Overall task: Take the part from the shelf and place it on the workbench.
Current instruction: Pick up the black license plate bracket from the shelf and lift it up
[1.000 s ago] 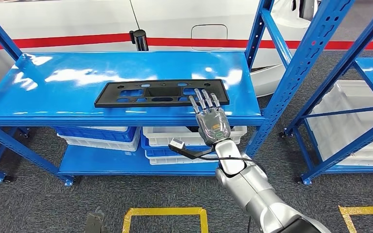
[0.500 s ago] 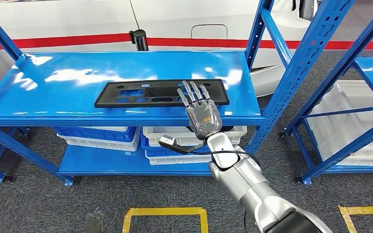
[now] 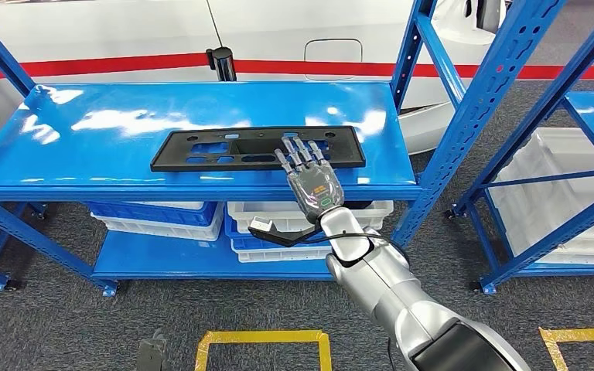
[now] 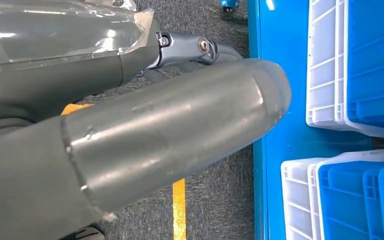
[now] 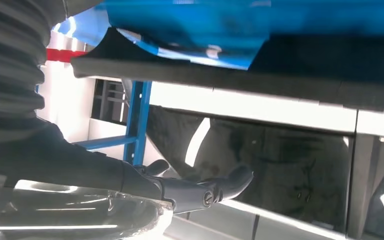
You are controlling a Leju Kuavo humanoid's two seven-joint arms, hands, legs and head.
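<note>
The part is a long flat black plate with cut-outs (image 3: 224, 148), lying on the blue top shelf (image 3: 108, 116) near its front edge. My right hand (image 3: 313, 182) reaches up from below with fingers straight and spread. Its fingertips lie over the plate's right portion at the front edge, and it holds nothing. In the right wrist view the right hand's fingers (image 5: 215, 190) stretch out beside the shelf's edge (image 5: 190, 25). My left hand (image 4: 170, 125) hangs low beside the bottom shelf with nothing in it.
Blue and white bins (image 3: 162, 216) sit on the lower shelf (image 3: 155, 259). A blue upright post (image 3: 472, 116) stands right of my arm, with another rack and white bin (image 3: 557, 178) beyond. A black post (image 3: 222, 63) stands behind the shelf. Yellow tape (image 3: 263, 338) marks the floor.
My right hand has slid to the left along the shelf front and now covers more of the plate's right portion. The plate has not moved.
</note>
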